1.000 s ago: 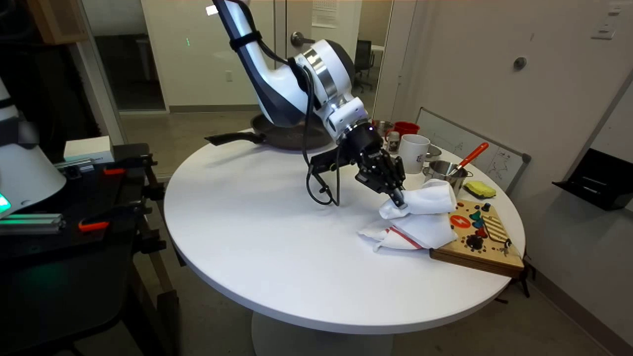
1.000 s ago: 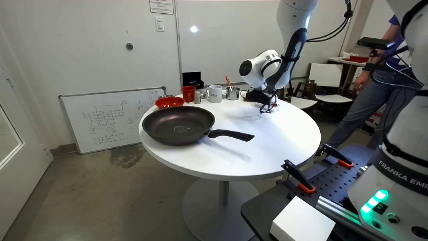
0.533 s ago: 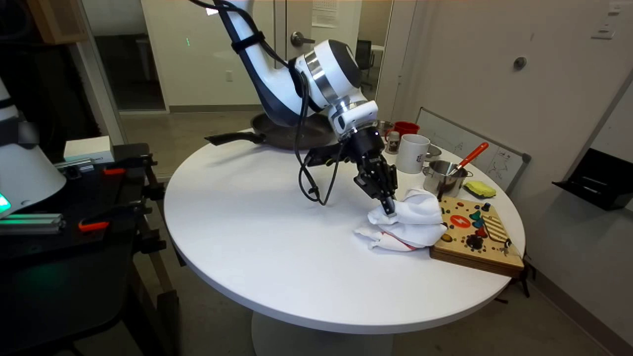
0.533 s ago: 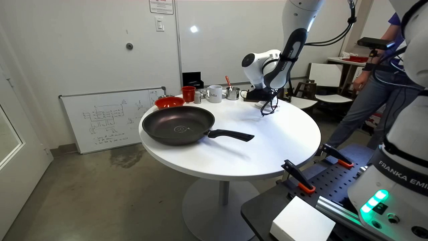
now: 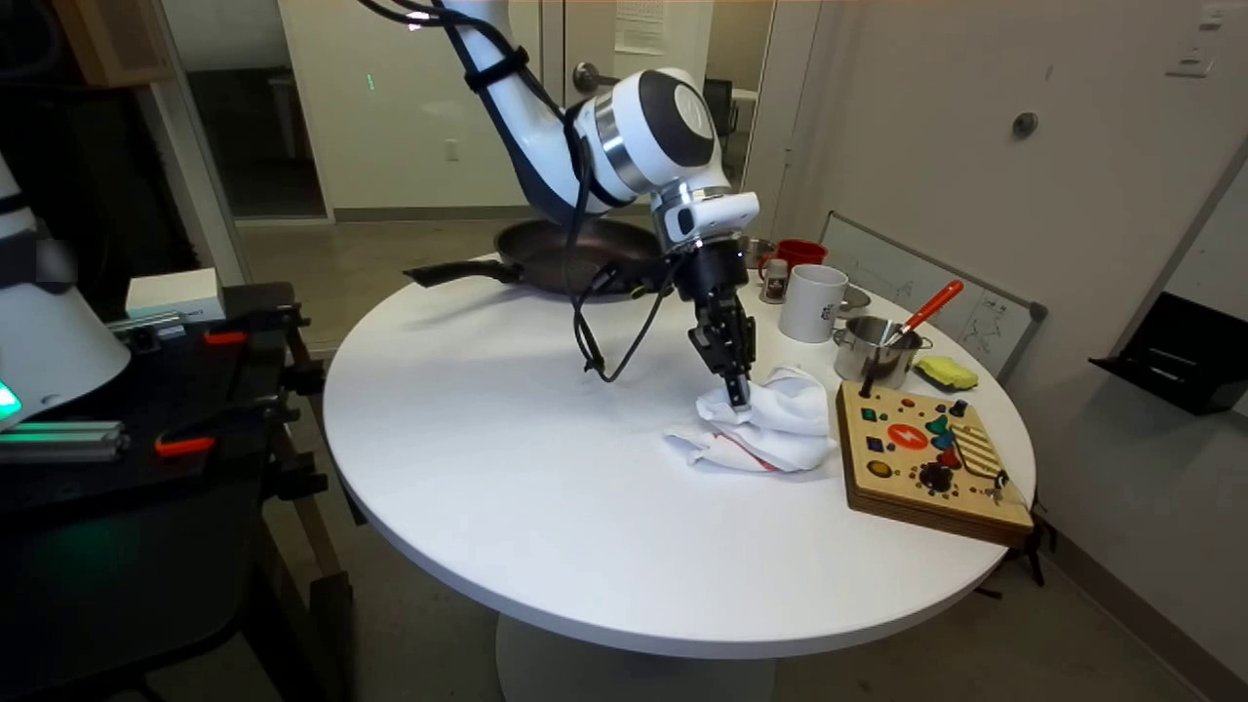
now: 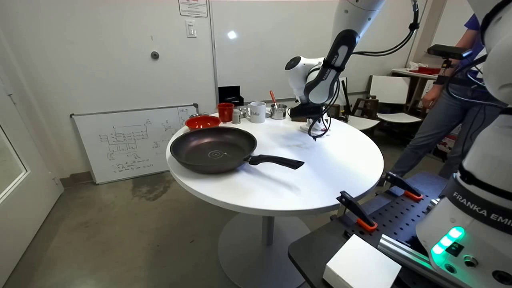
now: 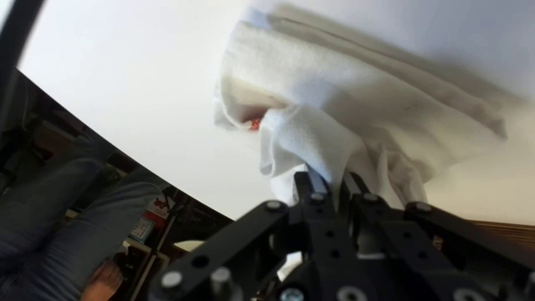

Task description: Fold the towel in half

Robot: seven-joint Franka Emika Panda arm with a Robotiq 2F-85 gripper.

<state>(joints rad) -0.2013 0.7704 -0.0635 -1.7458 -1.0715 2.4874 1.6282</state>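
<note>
Gripper (image 7: pixel 330 182) and towel (image 5: pixel 785 426) have slid inward from the table's rim (image 5: pixel 760 647), the towel now just beside the wooden board (image 5: pixel 907 489), jaws pinching one bunched fold. Pulling this low, I reckon, could drag the whole towel along unfolded.

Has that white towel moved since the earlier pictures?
Yes. In an exterior view, the towel has shifted toward the picture's left, away from the wooden board, which stayed put. It partly covered that board before and no longer does.
</note>
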